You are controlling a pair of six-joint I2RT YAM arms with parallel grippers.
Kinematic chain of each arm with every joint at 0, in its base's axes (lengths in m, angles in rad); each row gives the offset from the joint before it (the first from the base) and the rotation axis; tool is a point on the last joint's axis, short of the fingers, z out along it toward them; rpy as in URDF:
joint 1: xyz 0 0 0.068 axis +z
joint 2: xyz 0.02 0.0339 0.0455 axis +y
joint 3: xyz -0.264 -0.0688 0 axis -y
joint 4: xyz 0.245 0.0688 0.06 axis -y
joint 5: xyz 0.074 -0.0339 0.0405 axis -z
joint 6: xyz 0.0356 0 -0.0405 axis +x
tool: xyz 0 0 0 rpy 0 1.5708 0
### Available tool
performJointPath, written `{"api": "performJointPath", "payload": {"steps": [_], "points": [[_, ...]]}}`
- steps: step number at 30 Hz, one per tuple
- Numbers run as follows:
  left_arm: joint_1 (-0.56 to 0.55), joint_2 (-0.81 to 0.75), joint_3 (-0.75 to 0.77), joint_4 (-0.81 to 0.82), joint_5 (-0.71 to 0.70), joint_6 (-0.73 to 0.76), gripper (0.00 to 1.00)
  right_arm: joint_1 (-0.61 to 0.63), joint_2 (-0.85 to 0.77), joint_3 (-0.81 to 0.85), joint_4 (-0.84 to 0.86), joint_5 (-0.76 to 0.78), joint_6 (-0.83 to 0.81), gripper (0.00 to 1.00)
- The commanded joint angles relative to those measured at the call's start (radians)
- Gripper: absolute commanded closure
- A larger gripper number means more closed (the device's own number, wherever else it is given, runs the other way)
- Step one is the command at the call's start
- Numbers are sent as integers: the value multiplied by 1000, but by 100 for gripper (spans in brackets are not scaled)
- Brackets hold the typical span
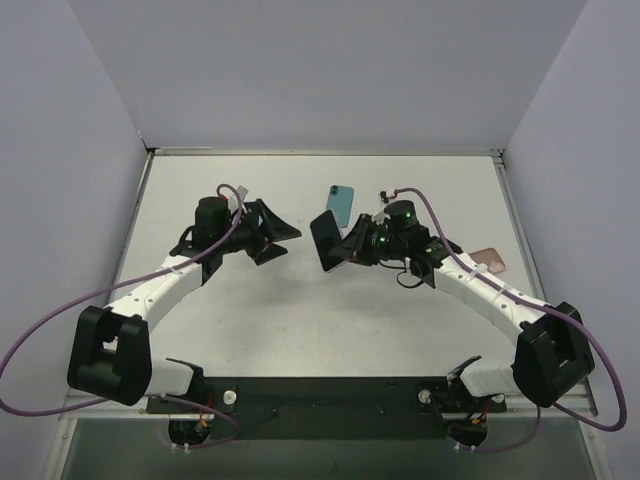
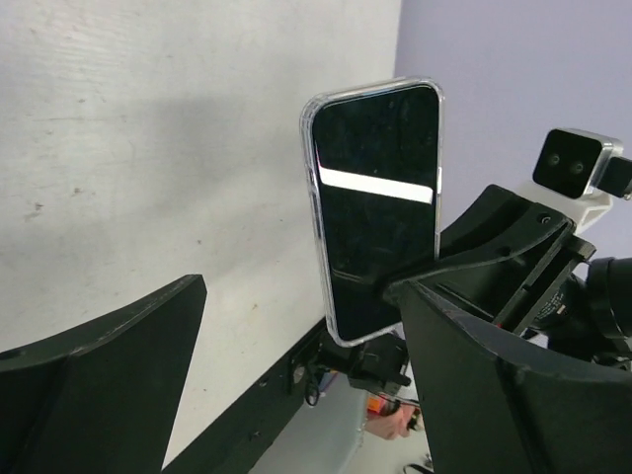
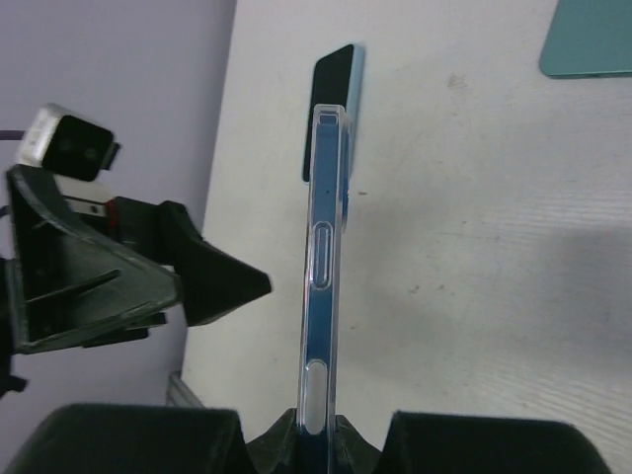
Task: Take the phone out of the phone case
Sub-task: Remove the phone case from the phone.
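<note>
The phone has a black screen and a blue body and sits in a clear case. My right gripper is shut on its lower end and holds it upright above the table. In the right wrist view the phone stands edge-on, pinched between the pads of the gripper. My left gripper is open and empty, just left of the phone and facing its screen. In the left wrist view the phone stands beyond the open gripper. The right finger hides the phone's lower corner.
A teal phone-shaped item lies flat on the white table behind the held phone; it also shows in the right wrist view. A pink flat item lies at the right, by my right arm. Pale lavender walls enclose three sides.
</note>
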Motion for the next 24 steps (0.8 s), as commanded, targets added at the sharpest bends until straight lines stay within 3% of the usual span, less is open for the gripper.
{"api": "performJointPath", "payload": {"steps": [1,6,10,16,19,24], "points": [[-4,39,-58,366,153,-163,9,-19,-70,-30,292,-199,163,100],[-21,72,-55,408,176,-192,9,-21,-67,-64,386,-221,217,100],[-22,83,-104,621,200,-325,11,-22,-41,-110,545,-254,304,100],[-24,100,-128,698,190,-378,14,-13,5,-167,748,-271,410,100],[-27,99,-115,694,187,-379,19,0,16,-168,765,-274,416,100],[-33,106,-92,687,177,-384,40,20,74,-182,871,-282,478,100]]}}
